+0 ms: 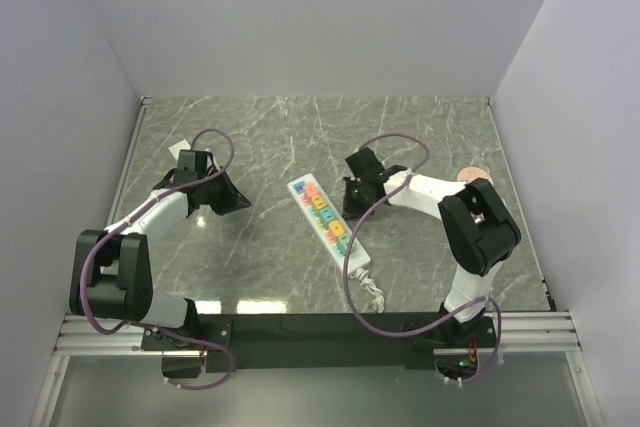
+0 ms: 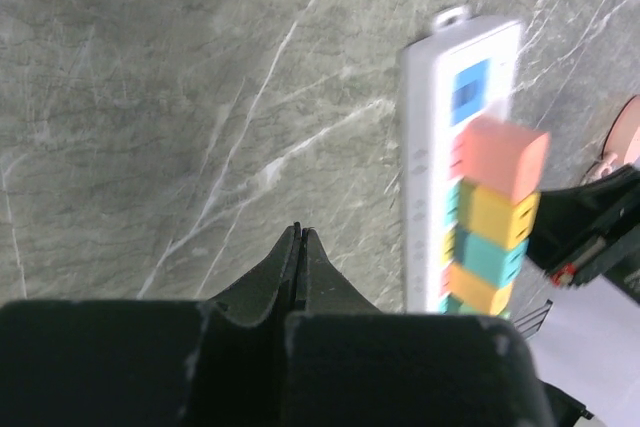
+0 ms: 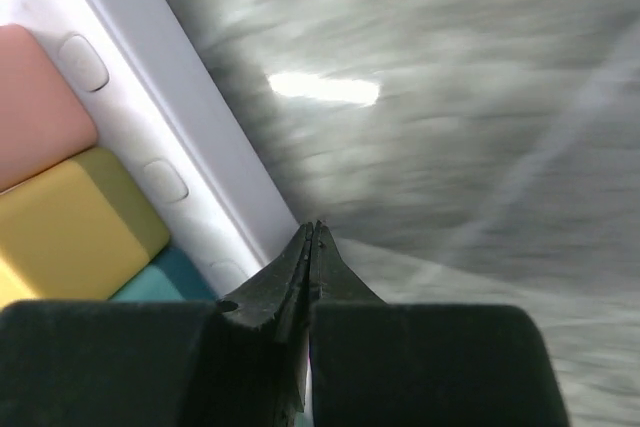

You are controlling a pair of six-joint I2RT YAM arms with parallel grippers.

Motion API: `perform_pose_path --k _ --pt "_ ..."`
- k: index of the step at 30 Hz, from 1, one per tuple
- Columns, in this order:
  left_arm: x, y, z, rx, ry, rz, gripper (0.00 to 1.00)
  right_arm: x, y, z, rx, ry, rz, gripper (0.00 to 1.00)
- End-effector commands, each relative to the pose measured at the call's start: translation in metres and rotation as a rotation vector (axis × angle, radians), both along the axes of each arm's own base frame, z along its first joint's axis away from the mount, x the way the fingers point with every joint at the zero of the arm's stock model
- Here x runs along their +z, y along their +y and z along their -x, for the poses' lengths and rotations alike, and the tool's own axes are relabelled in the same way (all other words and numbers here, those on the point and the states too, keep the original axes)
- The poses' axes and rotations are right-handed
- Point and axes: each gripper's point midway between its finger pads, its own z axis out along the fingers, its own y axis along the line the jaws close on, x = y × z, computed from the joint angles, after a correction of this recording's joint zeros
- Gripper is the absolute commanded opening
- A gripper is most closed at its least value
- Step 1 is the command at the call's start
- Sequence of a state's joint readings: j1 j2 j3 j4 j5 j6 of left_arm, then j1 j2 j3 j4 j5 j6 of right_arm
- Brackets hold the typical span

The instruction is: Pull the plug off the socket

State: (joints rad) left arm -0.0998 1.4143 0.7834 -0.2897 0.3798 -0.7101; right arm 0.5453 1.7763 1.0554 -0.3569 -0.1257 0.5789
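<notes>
The socket (image 1: 300, 190), a long white power strip, lies diagonally at the table's middle, with its short white cord (image 1: 368, 287) at the near end. Several pastel block plugs (image 1: 328, 217) sit in its row. The left wrist view shows pink (image 2: 505, 157), yellow (image 2: 497, 215) and teal (image 2: 490, 257) plugs and a free blue outlet (image 2: 468, 92). My left gripper (image 1: 245, 205) is shut and empty, left of the strip (image 2: 425, 177) and apart from it. My right gripper (image 1: 350, 211) is shut and empty, its tip (image 3: 313, 227) at the strip's white side edge (image 3: 170, 137), beside the yellow plug (image 3: 70, 232).
A pink round disc (image 1: 473, 175) lies at the right, behind the right arm. A small white tag (image 1: 180, 147) lies at the far left. White walls close the table on three sides. Purple cables loop over both arms.
</notes>
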Motion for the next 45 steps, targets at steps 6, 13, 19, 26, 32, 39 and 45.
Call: perform_pose_path --k 6,13,19,26,32,39,45 --pt "0.03 -0.024 -0.014 -0.014 -0.075 0.053 0.01 0.025 0.048 0.024 0.041 0.048 -0.087 0.0" --pt "0.058 -0.058 -0.021 0.042 -0.062 -0.019 0.56 0.028 0.028 0.016 -0.011 0.017 0.018 0.28" --pt "0.047 -0.085 -0.014 0.134 0.068 -0.041 0.66 0.036 0.016 0.014 -0.049 -0.011 0.061 0.54" --pt "0.006 -0.097 -0.006 0.154 0.257 -0.189 0.64 0.048 0.005 0.016 -0.075 -0.048 0.075 0.55" --pt "0.007 -0.105 -0.014 0.159 0.244 -0.189 0.61 0.051 0.003 0.02 -0.065 -0.057 0.075 0.54" --pt "0.001 -0.129 -0.021 0.034 0.244 -0.147 0.3 0.052 0.005 0.026 -0.036 -0.052 0.053 0.5" --pt "-0.005 -0.156 -0.043 -0.091 0.231 -0.126 0.06 0.063 0.013 0.031 0.016 -0.072 -0.006 0.49"
